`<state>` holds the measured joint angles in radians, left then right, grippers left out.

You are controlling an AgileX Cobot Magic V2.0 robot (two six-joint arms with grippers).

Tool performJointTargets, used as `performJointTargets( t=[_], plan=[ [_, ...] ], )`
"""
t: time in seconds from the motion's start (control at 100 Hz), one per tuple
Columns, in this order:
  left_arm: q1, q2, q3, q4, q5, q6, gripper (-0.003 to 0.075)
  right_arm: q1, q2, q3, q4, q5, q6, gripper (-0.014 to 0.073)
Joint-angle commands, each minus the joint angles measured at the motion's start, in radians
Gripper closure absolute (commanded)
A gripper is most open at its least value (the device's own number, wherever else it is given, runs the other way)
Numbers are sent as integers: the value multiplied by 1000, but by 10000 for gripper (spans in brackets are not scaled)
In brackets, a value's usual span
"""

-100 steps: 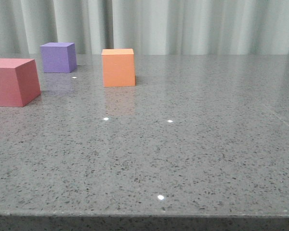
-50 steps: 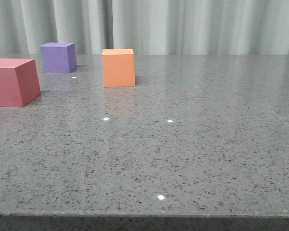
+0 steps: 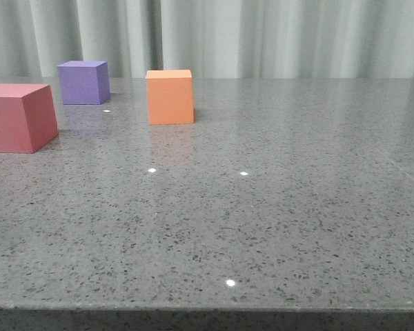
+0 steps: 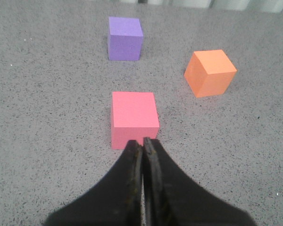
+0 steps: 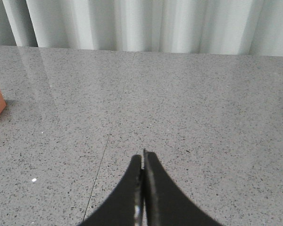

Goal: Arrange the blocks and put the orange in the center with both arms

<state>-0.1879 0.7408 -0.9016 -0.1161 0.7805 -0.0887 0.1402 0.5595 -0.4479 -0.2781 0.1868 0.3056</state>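
Table [image 3: 276, 227]: grey speckled stone, pale curtain [image 3: 276, 38] behind.
Cubes: red-pink cube [image 4: 134, 117], purple cube [image 4: 125, 38], orange cube [image 4: 210, 73] — all apart.
Claws: left gripper [image 4: 143, 142], right gripper [image 5: 143, 157] — both closed, empty.

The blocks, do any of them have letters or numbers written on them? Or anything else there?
None can be read anywhere.
The red-pink cube, the purple cube and the orange cube show plain faces.
The table, the curtain and both grippers carry no writing either.

Left gripper [image 4: 142, 142], right gripper [image 5: 143, 155] — jaws closed, empty.
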Motion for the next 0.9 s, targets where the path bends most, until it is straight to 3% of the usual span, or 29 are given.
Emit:
performJointTargets(
  t=[0.0,0.38,0.47,0.64,0.71,0.77,0.89],
  plan=[
    [3,59,-79,-13,-30,-5,741,-9,-1,-27,-14,-82,-2,704],
    [3,165,-95,-16,7,-5,713,-9,-1,-27,-14,-82,-2,704],
    [3,169,-95,-16,21,-3,588,-9,-1,-27,-14,-82,-2,704],
    [3,169,-95,-16,21,-3,167,-9,-1,-27,-14,-82,-2,704],
    [3,169,-95,-16,19,-3,43,-9,-1,-27,-14,-82,-2,704],
    [3,171,-95,-18,11,-3,17,-9,-1,-27,-14,-82,-2,704],
    [3,175,-95,-62,-13,-3,57,-9,-1,-27,-14,-82,-2,704]
  ],
)
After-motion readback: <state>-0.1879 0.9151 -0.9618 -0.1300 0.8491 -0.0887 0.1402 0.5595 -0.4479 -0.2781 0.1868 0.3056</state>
